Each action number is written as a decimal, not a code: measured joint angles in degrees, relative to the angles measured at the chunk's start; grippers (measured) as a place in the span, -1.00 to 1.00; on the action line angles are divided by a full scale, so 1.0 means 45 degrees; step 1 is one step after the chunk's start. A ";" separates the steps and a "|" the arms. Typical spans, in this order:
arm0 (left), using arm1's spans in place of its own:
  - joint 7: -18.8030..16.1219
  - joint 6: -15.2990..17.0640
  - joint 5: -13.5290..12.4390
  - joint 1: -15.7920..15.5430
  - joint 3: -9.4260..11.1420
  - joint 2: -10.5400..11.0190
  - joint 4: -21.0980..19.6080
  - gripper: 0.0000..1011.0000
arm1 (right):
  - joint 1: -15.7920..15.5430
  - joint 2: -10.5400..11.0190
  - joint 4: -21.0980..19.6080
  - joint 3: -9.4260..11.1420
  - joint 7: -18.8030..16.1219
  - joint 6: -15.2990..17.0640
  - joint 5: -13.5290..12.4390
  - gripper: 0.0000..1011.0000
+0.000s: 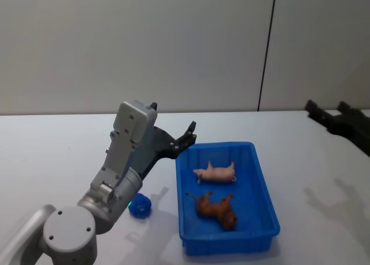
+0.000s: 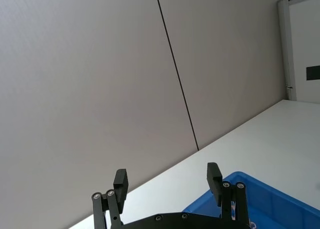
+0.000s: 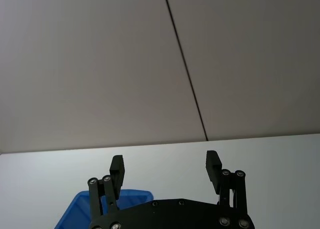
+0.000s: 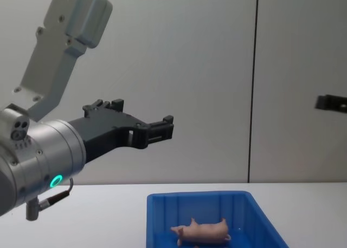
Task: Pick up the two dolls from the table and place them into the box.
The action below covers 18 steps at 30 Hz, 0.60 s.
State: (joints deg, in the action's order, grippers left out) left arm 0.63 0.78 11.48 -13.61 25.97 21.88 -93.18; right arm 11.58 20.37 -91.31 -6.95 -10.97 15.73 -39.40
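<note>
The left jaws stood spread wide with nothing between them. In the left wrist view their two black fingers (image 2: 120,182) framed grey wall (image 2: 100,79), a strip of counter (image 2: 280,134) and a corner of the blue box. From the head camera I saw that arm reaching forward, its fingertips (image 1: 189,136) in the air at the far left corner of the box (image 1: 228,245). From the chest camera they hung well above its rim.

The right jaws were also open and empty, their fingers (image 3: 212,165) apart in the right wrist view. They sat raised at the right edge of the head view, well away from the box.

The box lay on the counter a little right of centre. Both dolls were inside it. The pink doll (image 1: 217,173) lay on its side in the far half, and the reddish-brown doll (image 1: 217,209) lay sprawled nearer to me. The two were close together but apart.

A small blue lump (image 1: 140,205) sat on the counter just left of the box, beside the left arm. I could not tell what it was.
</note>
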 joint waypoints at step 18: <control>-0.0726 0.0651 0.0960 0.0566 -0.0601 0.0769 -0.1201 0.98 | -0.0622 0.0291 -0.0208 0.0478 0.1056 -0.1065 -0.0803 0.98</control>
State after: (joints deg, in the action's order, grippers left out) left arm -2.63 3.71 15.80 -11.06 23.26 25.35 -98.58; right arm 8.78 21.68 -92.24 -4.80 -6.22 10.93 -43.01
